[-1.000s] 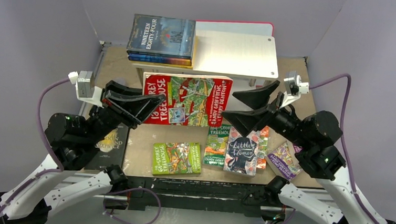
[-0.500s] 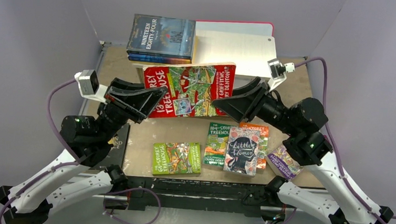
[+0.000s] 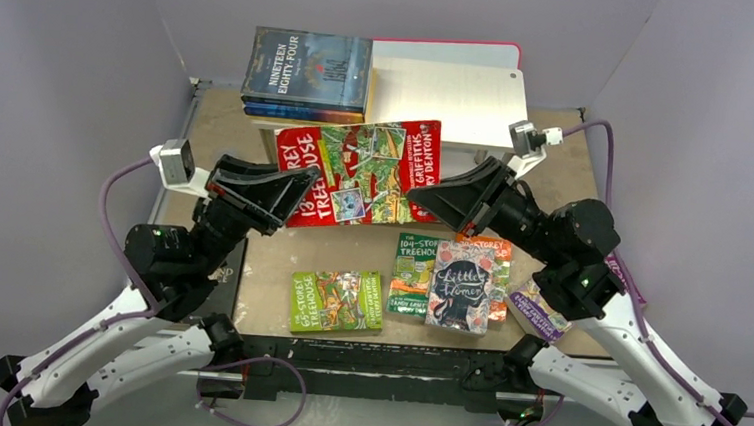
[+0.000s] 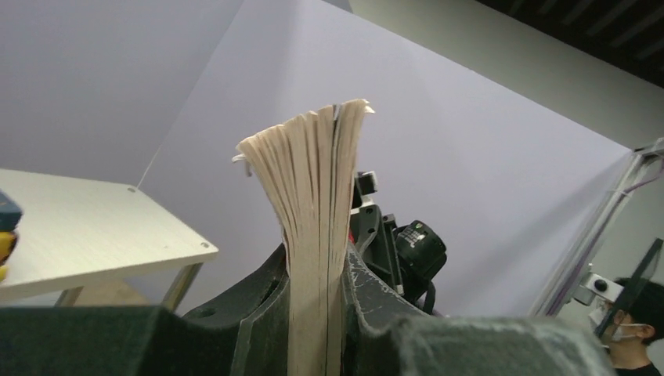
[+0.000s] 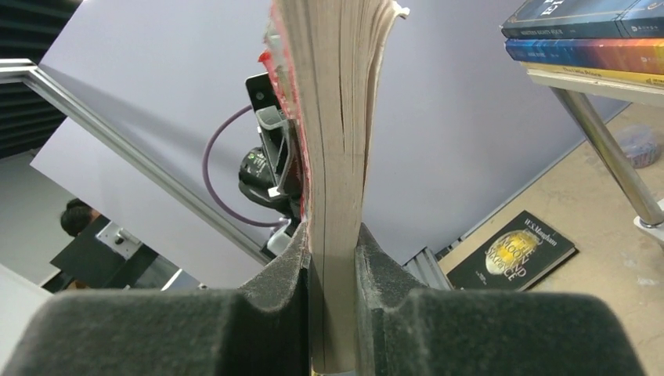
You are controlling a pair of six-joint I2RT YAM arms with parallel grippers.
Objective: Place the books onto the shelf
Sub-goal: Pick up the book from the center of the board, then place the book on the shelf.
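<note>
1. The red Treehouse book (image 3: pixel 361 172) hangs in the air above the desk (image 3: pixel 270 256) with its cover facing up. Its long axis goes from left to right, and the right end is a little farther from the arm bases.
2. The left fingers (image 3: pixel 274 191) are clamped on its left short edge. In the left wrist view the pages are squeezed between them and fan out beyond.
3. The right fingers (image 3: pixel 444 196) are clamped on the opposite edge in the same way, so both arms are equally near to it.
4. The shelf (image 3: pixel 461 104) lies straight beyond the book, on the far side of both fingers.
5. On the top board, a stack of books (image 3: pixel 308 73) fills the part beyond the left fingers, and the bare part is beyond the right fingers. I judge that the book must go forward and toward the right side.
6. The smaller books (image 3: pixel 337 300) lie on the desk, nearer to the bases than the fingers.
</note>
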